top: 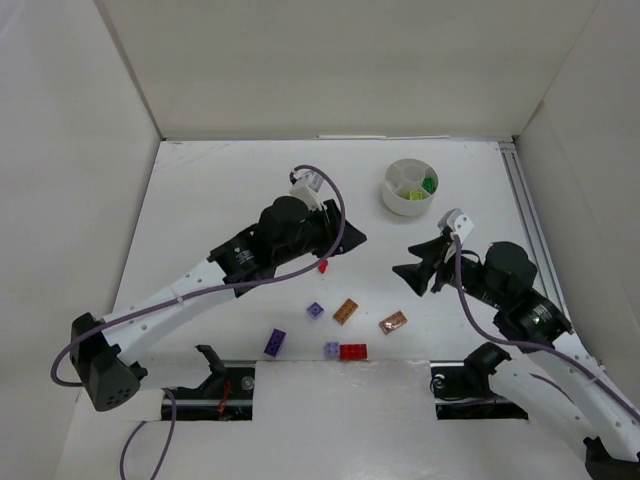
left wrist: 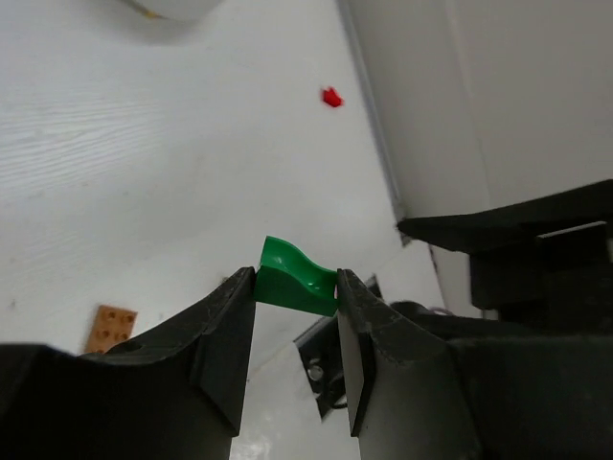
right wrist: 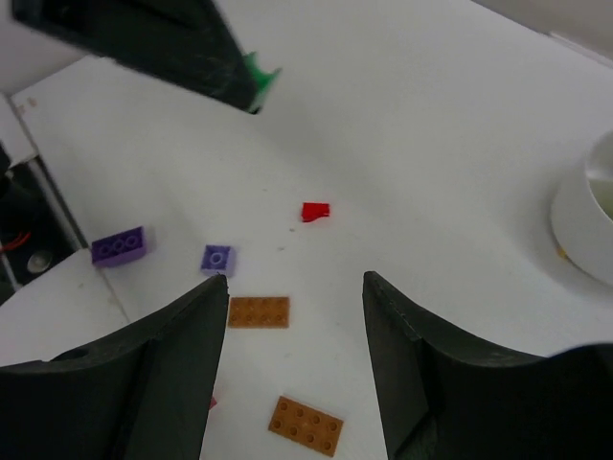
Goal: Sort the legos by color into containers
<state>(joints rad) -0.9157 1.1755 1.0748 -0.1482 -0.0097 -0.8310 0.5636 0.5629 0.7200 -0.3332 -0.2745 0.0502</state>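
Table (top: 230, 190): white, walled on three sides; it carries the dish and all the loose legos.
Dish (top: 398, 200): one, round and white, with wedge sections. It is the landmark for every place given below.
Dish contents: green legos (top: 428, 184) in a right-hand wedge and a lime piece (top: 413, 195) in a near wedge. They are too small to count surely, perhaps two green.
Left gripper (left wrist: 296, 287): left of the dish and a little nearer the arm bases, its fingers pinching one green lego.
Right gripper (right wrist: 295, 280): on the base side of the dish, fingers spread and holding nothing.
Green lego (left wrist: 287, 271): one, raised off the table, curved face up. Its long axis seems to run from finger to finger.
Red brick (top: 353, 351): one, far from the dish near the table's front edge. Its long axis lies along that edge.
Orange-brown plates: two. One (top: 346, 311) is down-left of the dish, slanting from near-left to far-right. The other (top: 393, 322) is straight toward the bases and slants the same way, less steeply.
Purple brick (top: 275, 342): one, the farthest left of the dish, slanting near-left to far-right.
Lilac squares: two, one (top: 315, 310) just left of the first plate and one (top: 331, 349) touching or just beside the red brick.
Red scraps (top: 323, 266): two, one under the left gripper, the other by the right-hand rail.
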